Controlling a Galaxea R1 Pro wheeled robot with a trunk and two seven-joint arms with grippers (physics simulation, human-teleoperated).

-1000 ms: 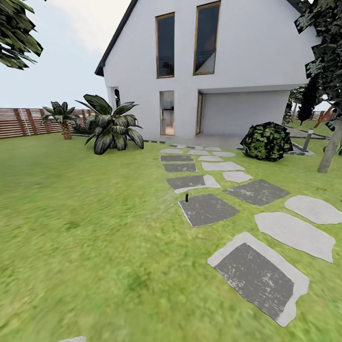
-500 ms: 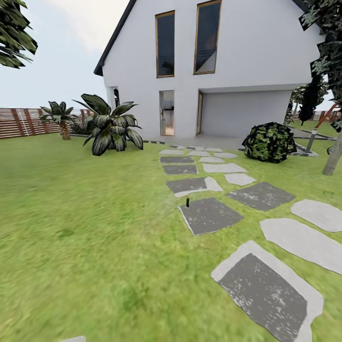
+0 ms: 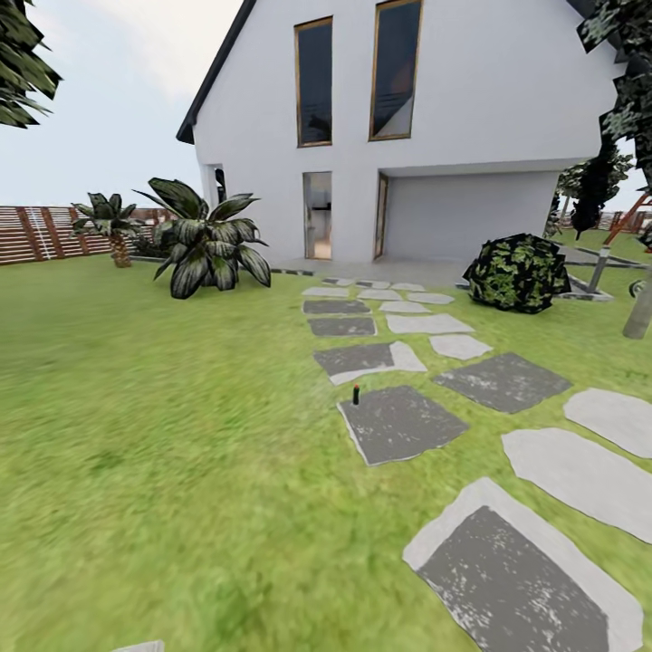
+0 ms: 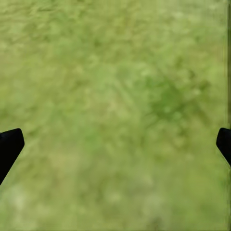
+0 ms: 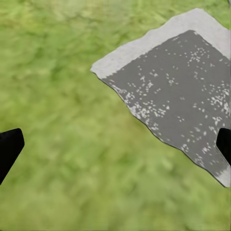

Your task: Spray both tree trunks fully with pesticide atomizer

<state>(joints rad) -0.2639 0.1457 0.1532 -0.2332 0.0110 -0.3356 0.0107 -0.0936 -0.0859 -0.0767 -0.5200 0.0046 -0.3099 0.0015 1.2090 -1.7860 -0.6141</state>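
small dark pesticide atomizer (image 3: 356,394), upright on a stepping stone

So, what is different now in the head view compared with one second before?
The whole picture has shifted, so the camera has moved, not the things: the stepping stones sit lower and look larger, and the tree trunk lies nearer the right edge. The robot seems to roll forward. The small pesticide atomizer stands as before at the corner of its stone. Nothing was taken hold of; both grippers hang open over the ground.
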